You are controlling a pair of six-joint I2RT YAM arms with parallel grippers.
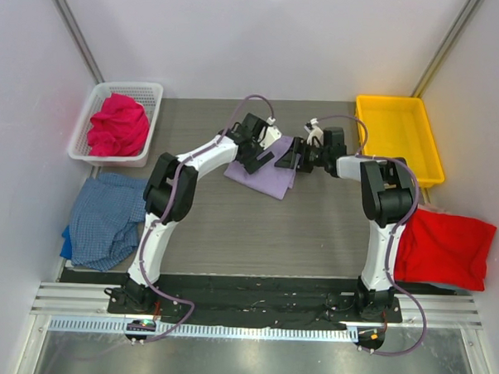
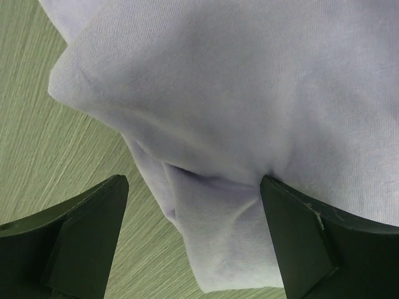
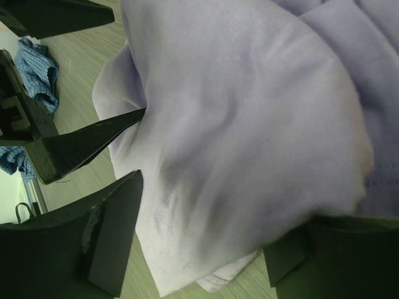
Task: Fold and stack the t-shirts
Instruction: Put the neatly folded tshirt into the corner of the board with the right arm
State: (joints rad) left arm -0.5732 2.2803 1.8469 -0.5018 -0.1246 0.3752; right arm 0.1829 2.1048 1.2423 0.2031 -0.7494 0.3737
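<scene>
Jaws gaping on both sides: left end effector [image 2: 193, 184] and right end effector [image 3: 209, 215] straddle the lavender t-shirt [image 1: 265, 179], neither clamping it.

Robot lab cell: white panel walls [image 1: 239, 37], alu rail [image 1: 71, 299], bench-bolted arms [image 1: 152, 241].

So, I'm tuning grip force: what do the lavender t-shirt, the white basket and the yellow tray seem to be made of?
Lavender t-shirt: thin, soft knit cloth, matte, perhaps cotton jersey; it drapes in rounded folds.
White basket: seemingly rigid plastic; its walls are an open mesh.
Yellow tray: likely moulded plastic, smooth, uniform colour, rounded rim.
</scene>
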